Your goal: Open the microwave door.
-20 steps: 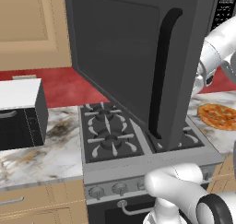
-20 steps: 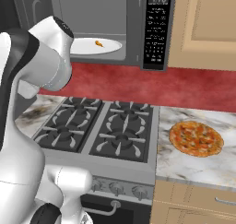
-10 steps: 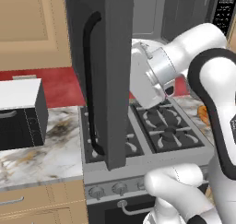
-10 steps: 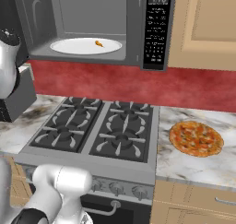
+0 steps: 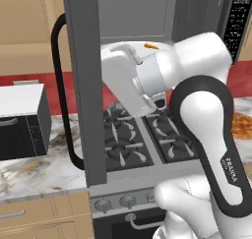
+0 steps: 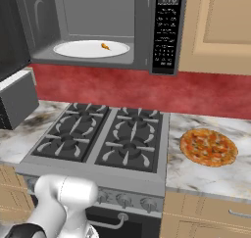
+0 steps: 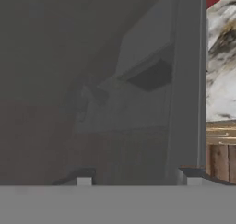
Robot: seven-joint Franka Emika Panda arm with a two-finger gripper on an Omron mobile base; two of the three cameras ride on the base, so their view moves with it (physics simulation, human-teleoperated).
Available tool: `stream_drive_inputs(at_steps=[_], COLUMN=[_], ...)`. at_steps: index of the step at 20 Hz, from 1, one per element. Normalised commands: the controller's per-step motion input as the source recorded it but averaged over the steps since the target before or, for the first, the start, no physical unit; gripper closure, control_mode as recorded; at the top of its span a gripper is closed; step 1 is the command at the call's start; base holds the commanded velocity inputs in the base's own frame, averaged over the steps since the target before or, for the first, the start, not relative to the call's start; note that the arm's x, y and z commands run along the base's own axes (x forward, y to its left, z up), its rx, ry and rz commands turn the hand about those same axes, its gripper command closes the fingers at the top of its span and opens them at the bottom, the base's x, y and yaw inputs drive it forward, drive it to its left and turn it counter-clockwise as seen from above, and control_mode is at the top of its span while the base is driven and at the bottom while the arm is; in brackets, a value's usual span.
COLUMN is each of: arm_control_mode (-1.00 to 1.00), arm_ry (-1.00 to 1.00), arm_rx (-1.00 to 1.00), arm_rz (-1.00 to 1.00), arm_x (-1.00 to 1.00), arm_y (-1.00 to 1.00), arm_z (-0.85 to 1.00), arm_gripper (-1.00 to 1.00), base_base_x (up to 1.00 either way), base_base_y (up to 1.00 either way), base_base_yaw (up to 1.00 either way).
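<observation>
The microwave door point(image 5: 84, 85) stands swung wide open, seen nearly edge-on in the left base view, with its black curved handle point(image 5: 61, 90) on the outer face toward the left. The arm's white wrist sits just behind the door's inner face, above the stove point(image 5: 142, 139). In the hand view the gripper point(image 7: 138, 177) faces the door's grey inner surface point(image 7: 92, 80) at close range; its two dark fingertips point(image 7: 84, 176) stand spread apart with nothing between them, and contact with the door cannot be told. The right base view shows the open microwave cavity point(image 6: 93, 29) holding a white plate point(image 6: 90, 48) with a small orange scrap point(image 6: 105, 46) on it, the keypad point(image 6: 166, 31) to its right. A pizza point(image 6: 208, 147) lies on the marble counter point(image 6: 206, 176) right of the stove. A small black-and-white box oven point(image 5: 22, 120) sits on the counter left of the door.
</observation>
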Motion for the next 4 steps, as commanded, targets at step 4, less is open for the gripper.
stream_drive_inputs(at_steps=[4], arm_control_mode=[-1.00], arm_ry=[-0.05], arm_rx=[0.05], arm_rz=[-0.04], arm_x=[-0.05], arm_y=[0.05], arm_z=[0.00], arm_gripper=[-1.00], base_base_x=[0.00], base_base_y=[0.00], base_base_yaw=[0.00])
